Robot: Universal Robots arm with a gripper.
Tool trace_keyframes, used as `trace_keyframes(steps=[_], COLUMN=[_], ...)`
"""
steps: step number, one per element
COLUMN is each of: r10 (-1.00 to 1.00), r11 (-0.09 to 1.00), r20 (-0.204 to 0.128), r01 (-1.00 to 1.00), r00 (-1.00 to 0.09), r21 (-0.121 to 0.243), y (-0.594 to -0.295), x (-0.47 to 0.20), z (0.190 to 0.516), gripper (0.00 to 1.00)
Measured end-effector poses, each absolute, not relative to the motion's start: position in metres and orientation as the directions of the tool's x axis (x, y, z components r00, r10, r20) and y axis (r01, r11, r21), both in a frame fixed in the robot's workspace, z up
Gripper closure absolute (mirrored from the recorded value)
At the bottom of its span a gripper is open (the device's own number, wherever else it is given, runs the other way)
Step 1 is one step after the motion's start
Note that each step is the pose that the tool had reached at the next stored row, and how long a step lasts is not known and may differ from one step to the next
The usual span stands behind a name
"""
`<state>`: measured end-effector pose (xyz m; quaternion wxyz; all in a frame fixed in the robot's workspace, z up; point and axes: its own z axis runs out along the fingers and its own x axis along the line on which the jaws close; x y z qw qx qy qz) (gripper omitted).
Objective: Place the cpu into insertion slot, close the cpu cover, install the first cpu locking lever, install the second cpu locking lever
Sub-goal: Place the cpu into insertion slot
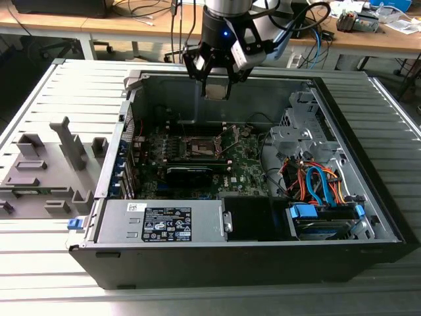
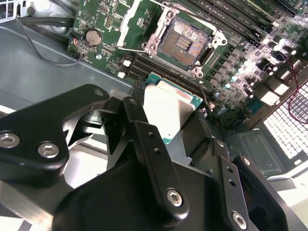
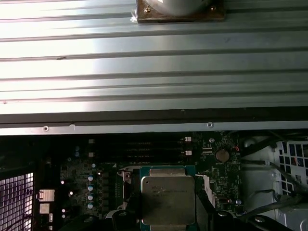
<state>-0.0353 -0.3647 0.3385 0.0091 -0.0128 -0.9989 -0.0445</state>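
My gripper point(image 1: 217, 91) hangs above the inside of the open computer case, shut on the cpu point(image 2: 169, 107). The cpu point(image 3: 168, 195), a flat square chip with a silvery top and green rim, sits between the black fingers point(image 2: 144, 130) in both wrist views. The insertion slot point(image 2: 182, 41) lies bare below it on the green motherboard, a dark square socket with a metal rim point(image 1: 197, 146). The cpu cover point(image 2: 131, 23) stands swung open beside the slot. I cannot make out the locking levers.
The case point(image 1: 368, 164) lies on a ribbed metal table point(image 1: 39, 99). A power supply point(image 1: 161, 220) fills its near side, and a drive cage with orange and blue cables point(image 1: 316, 181) is at the exterior view's right. Grey fixtures point(image 1: 46, 168) stand at the left. Long memory slots point(image 2: 231, 19) flank the socket.
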Motion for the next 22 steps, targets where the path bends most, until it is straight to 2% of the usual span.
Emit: trace_keyframes(steps=[22], r10=[0.025], r11=[0.996], r20=[0.019], r01=[0.026], r00=[-1.0], r21=[0.089], y=[-0.3658], x=[-0.0353], z=[0.3335], gripper=[0.46])
